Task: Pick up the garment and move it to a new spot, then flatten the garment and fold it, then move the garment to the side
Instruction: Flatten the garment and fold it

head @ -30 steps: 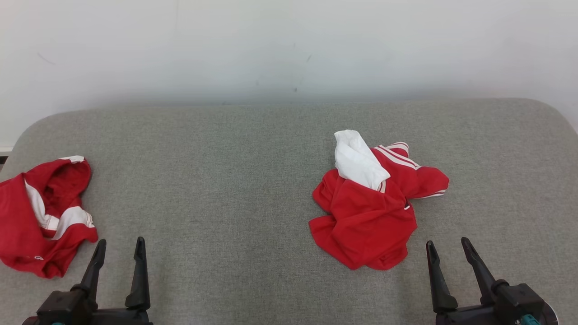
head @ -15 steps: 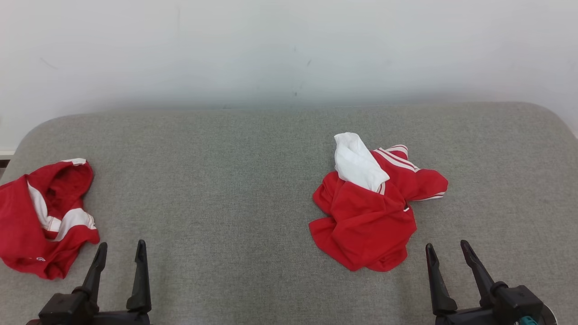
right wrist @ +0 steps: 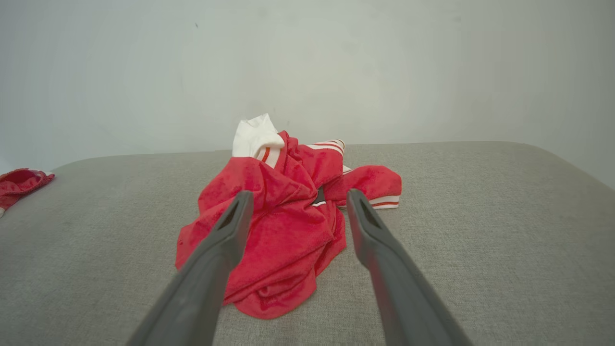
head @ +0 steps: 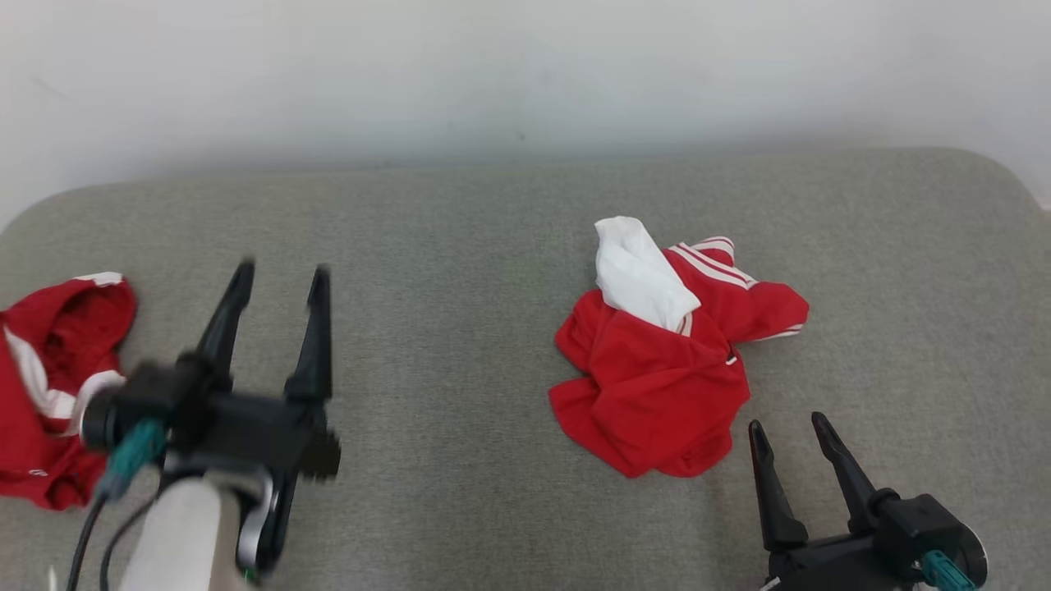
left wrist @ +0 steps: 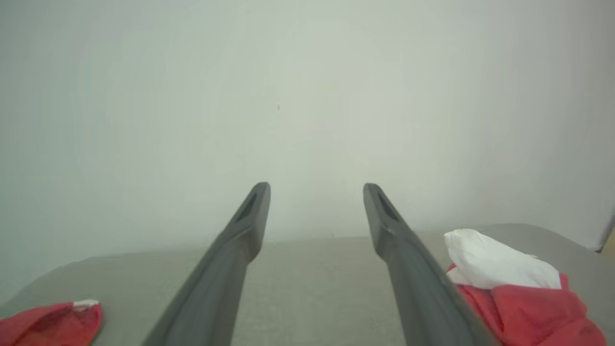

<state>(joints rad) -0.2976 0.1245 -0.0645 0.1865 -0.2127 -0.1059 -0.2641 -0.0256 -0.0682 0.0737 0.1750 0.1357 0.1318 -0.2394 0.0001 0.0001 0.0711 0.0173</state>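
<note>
A grey padded table (head: 460, 246) runs up to a plain pale wall (head: 525, 66), and the crumpled red and white garment (head: 657, 369) lies right of the table's middle, not yet picked up. A second red garment (head: 49, 394) sits bunched at the far left edge. What has just changed is the left gripper (head: 282, 271): a moment ago it rested low at the near left corner, and now it is raised and pushed forward over bare cloth between the two heaps, blurred with motion. That looks like the start of the reach for the first pick-up. Its fingers are spread wide, holding and touching nothing. The right gripper (head: 787, 423) stays low at the near right, just beside the garment's near hem, likewise spread wide and empty.
</note>
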